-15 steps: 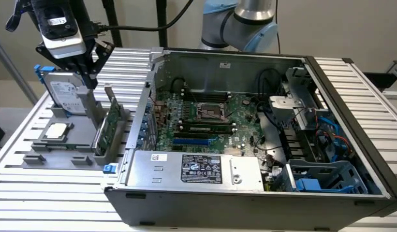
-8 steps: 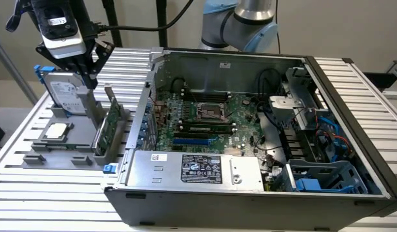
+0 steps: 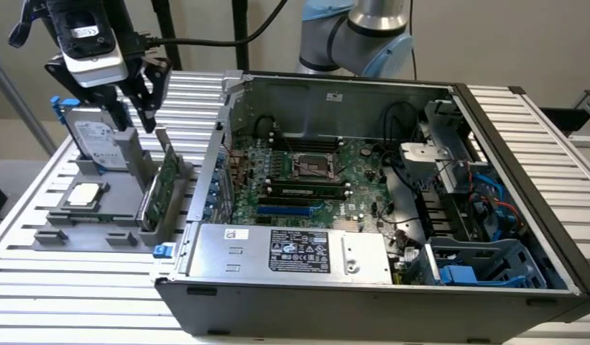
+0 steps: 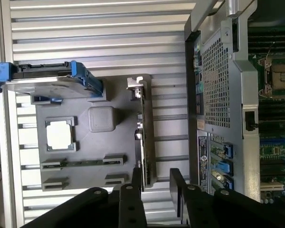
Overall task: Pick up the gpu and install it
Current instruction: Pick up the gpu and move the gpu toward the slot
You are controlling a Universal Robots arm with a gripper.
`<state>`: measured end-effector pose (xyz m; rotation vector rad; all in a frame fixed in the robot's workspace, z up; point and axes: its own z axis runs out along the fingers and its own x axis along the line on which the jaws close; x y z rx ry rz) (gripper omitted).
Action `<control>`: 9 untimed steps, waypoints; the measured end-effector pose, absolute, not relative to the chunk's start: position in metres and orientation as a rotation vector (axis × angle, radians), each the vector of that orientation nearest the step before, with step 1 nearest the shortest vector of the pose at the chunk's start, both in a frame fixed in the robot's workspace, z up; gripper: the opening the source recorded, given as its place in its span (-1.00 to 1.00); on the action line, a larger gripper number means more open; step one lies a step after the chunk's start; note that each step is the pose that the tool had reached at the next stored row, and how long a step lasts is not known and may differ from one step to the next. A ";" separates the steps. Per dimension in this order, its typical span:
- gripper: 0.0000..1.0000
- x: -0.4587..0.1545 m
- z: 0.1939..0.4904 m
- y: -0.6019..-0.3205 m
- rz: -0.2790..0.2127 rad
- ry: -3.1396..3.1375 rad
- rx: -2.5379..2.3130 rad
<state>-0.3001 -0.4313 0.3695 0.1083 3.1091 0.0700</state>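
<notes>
The gpu [image 3: 162, 188] stands on its long edge in a slot of the grey holder [image 3: 117, 215], left of the computer case in the exterior view. Its green board face shows there. In the wrist view the gpu [image 4: 145, 128] appears edge-on, with its silver bracket at one end. My gripper [image 3: 136, 118] hangs above the card's end away from the bracket, open and holding nothing. The left black finger is in line with the card's edge, with my gripper [image 4: 154, 179] centred to the right of it.
A silver hard drive [image 3: 91, 136] in a blue frame stands upright in the same holder, close beside the gripper. A processor chip [image 3: 84, 194] and a memory stick [image 4: 83, 162] lie in the holder too. The open case [image 3: 524, 180] with its motherboard [image 3: 309, 169] sits just beside it.
</notes>
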 end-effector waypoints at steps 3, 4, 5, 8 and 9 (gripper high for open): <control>1.00 -0.303 0.366 -0.431 0.068 3.106 0.108; 1.00 -0.304 0.364 -0.431 0.068 3.105 0.108; 1.00 -0.306 0.362 -0.431 0.068 3.105 0.108; 1.00 -0.311 0.357 -0.431 0.068 3.105 0.107; 1.00 -0.313 0.355 -0.431 0.068 3.105 0.107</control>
